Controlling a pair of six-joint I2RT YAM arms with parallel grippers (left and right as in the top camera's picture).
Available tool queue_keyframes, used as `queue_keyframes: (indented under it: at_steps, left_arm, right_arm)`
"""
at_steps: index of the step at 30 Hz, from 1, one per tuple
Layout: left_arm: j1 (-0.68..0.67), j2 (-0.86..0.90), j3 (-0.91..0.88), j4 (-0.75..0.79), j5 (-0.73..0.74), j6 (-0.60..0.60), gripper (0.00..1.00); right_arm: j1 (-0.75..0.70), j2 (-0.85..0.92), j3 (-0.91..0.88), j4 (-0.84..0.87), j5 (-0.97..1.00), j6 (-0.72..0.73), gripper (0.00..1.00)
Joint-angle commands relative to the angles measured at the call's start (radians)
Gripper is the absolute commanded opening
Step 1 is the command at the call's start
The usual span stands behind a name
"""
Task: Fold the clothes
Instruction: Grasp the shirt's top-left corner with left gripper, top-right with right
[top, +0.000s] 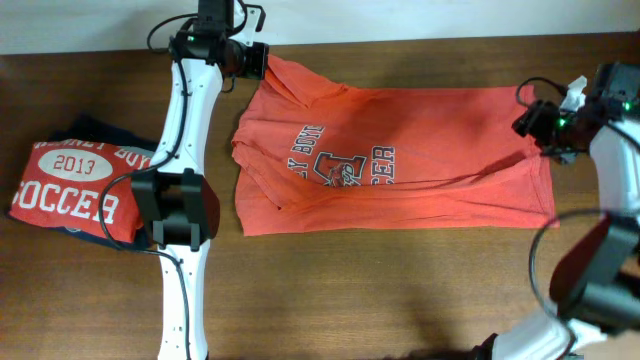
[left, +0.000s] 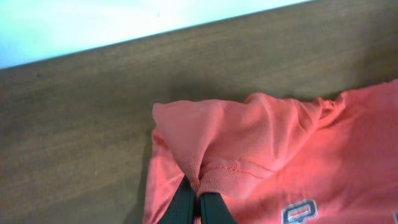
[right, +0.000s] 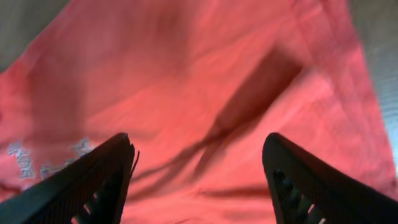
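Note:
The orange-red T-shirt (top: 400, 160) with dark navy lettering lies spread across the middle of the table, print up. My left gripper (top: 262, 62) is shut on a pinched fold of its far left corner, seen close in the left wrist view (left: 198, 196), where the cloth (left: 249, 143) bunches up from the wood. My right gripper (top: 545, 135) is open over the shirt's right end; its two fingers (right: 196, 155) spread wide above the wrinkled cloth (right: 205, 81), holding nothing.
A red shirt with white "2013 SOCCER" print (top: 75, 190) lies on a folded navy garment (top: 95, 132) at the left edge. The left arm's middle joint is beside it. The white wall edge (left: 93, 25) runs along the table's far side.

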Motion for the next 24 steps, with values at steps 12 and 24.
queue_keyframes:
  at_steps: [12, 24]
  left_arm:
    - [-0.014, 0.006, 0.101, -0.137, -0.003, 0.019, 0.00]
    - [-0.044, 0.006, 0.103, -0.141, -0.003, 0.019, 0.00]
  right_arm:
    - [-0.060, 0.432, 0.485, 0.101, 0.019, -0.043, 0.70]
    - [0.027, 0.584, 0.487, 0.359, 0.095, -0.010, 0.67]
